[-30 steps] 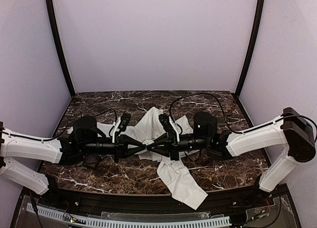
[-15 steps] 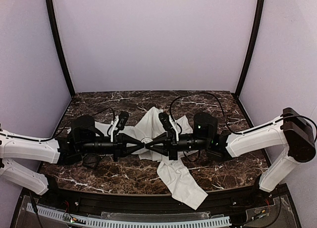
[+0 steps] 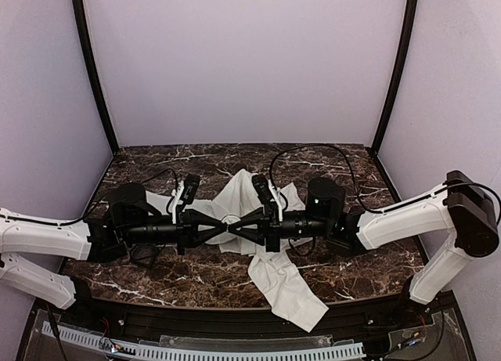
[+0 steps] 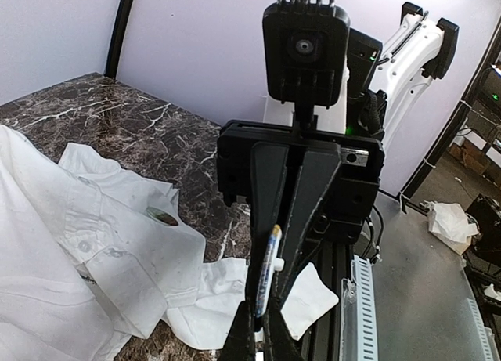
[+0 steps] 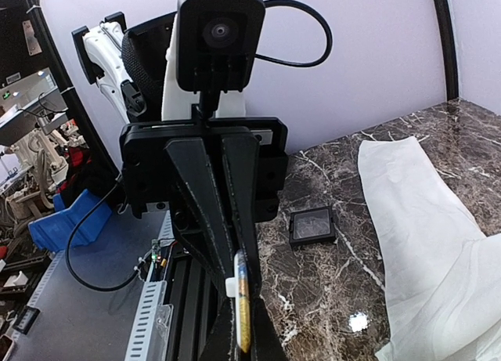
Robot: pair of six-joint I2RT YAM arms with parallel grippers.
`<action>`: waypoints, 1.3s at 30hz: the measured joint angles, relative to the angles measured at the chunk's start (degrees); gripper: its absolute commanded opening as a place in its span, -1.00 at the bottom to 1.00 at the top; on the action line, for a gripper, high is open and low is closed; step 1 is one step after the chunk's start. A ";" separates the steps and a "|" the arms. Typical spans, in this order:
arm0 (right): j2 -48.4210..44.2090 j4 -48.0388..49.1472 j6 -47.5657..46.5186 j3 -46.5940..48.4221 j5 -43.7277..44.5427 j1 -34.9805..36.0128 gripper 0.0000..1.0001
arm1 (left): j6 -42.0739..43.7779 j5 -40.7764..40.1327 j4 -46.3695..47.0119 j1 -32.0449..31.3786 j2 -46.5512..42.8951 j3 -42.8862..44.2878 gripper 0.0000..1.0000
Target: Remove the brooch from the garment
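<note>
The white shirt (image 3: 286, 286) lies crumpled on the dark marble table (image 3: 352, 263). My left gripper (image 3: 227, 227) and right gripper (image 3: 239, 227) meet tip to tip just above it. Between them is the brooch, a thin disc seen edge-on with a white nub on one side. In the left wrist view the left gripper (image 4: 258, 326) pinches the brooch's (image 4: 267, 267) lower end and the right gripper's fingers close there too. The right wrist view shows the same, with the right gripper (image 5: 243, 341) on the brooch (image 5: 243, 294). A small oval metallic thing (image 4: 162, 216) lies on the shirt (image 4: 70, 243); I cannot tell what it is.
A small black square tray (image 5: 311, 225) sits on the marble beside the left arm. A shirt sleeve (image 5: 423, 212) stretches across the table beyond it. Purple walls close the table at the back and sides. A slotted cable rail (image 3: 235, 349) runs along the near edge.
Both grippers stay tip to tip on the brooch. The joined tips have drifted a little toward the far side, and the left arm has shifted slightly.
</note>
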 measured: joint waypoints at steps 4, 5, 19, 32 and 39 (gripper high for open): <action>0.48 1.29 1.33 -0.02 -0.02 -0.11 -1.00 | -0.13 -0.31 -0.04 0.00 -0.42 0.00 -0.98; 0.63 1.53 1.66 -0.02 -0.04 -0.17 -1.00 | -0.15 -0.42 -0.07 0.00 -0.46 -0.02 -0.98; 2.89 5.84 7.17 -0.31 -1.22 -1.36 -1.00 | -0.20 -2.03 -0.28 0.00 -0.46 -0.20 -0.98; 3.48 8.22 8.72 -0.83 -2.78 -1.88 -1.00 | -0.26 -2.71 0.02 -0.35 -0.46 -0.20 -0.98; 3.61 8.59 7.78 -0.83 -3.96 -2.25 -0.87 | -0.33 -3.26 0.02 -0.66 -0.46 -0.20 -0.98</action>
